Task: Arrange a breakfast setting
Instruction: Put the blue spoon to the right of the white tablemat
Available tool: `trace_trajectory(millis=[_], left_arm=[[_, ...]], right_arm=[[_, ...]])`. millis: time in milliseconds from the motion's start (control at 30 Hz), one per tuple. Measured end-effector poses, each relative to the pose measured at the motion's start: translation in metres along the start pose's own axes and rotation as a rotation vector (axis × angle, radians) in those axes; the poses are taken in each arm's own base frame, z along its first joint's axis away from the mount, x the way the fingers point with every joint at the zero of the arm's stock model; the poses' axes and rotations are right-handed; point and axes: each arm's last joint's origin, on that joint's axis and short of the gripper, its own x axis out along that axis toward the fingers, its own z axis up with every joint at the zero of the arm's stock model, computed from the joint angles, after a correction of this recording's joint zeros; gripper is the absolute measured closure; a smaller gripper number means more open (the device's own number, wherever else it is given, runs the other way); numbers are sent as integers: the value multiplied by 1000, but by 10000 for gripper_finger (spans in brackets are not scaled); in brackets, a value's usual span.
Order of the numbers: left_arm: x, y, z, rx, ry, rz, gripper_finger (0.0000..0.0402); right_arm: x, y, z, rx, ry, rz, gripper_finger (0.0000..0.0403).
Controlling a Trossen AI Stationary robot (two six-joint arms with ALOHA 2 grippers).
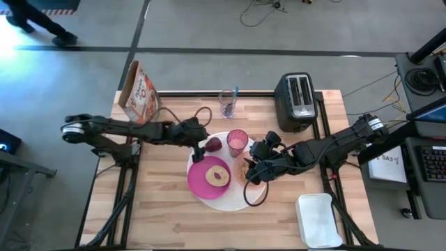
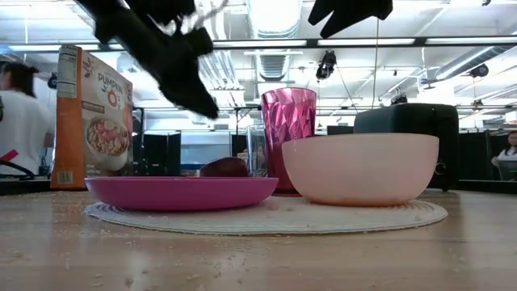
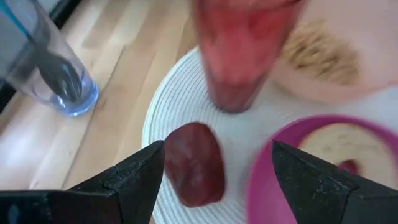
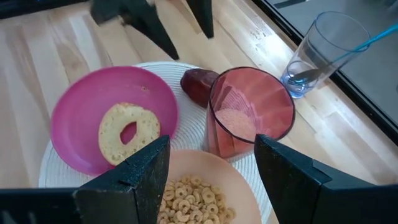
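Hovering over the large round white plate near the table's middle, I held my left gripper spread wide, with nothing between the fingers. Below it lay the small red fruit, on the white plate's rim at about eleven o'clock, apart from both fingers. My right gripper hung above the plate's three o'clock side, fingers also well apart and empty.

On the white plate, the smaller magenta plate sat toward nine o'clock, with the bagel lying flat on it. The translucent peach bowl stood at three o'clock, holding brown cereal. The pink translucent tumbler stood upright at twelve o'clock, just beside the fruit and the bowl.

Farther toward twelve o'clock on the table, a clear glass held what I took to be the teal-handled spoon, though its head looked blurred through the glass. A black toaster stood at about one o'clock, a cereal box at ten o'clock, and a white container at about five o'clock.
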Motion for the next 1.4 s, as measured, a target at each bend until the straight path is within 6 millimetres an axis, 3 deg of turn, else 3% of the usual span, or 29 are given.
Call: trace_trajectory(millis=[400, 600, 733, 1067, 1233, 1400], left_arm=[[-85, -32, 14, 35, -261, -148, 125], [-107, -47, 11, 63, -326, -179, 125], [-112, -55, 7, 81, -336, -179, 127], [-114, -66, -1, 96, -325, -202, 134], [-112, -67, -3, 112, -320, -192, 135], [-122, -58, -5, 159, -328, -139, 135]], right_arm=[[3, 3, 8, 59, -60, 28, 179], [11, 4, 18, 135, -120, 55, 179], [19, -6, 21, 156, -102, 13, 179], [46, -56, 40, 171, -40, -81, 179], [64, -100, 54, 235, -36, -177, 179], [84, -146, 67, 343, -48, -139, 188]])
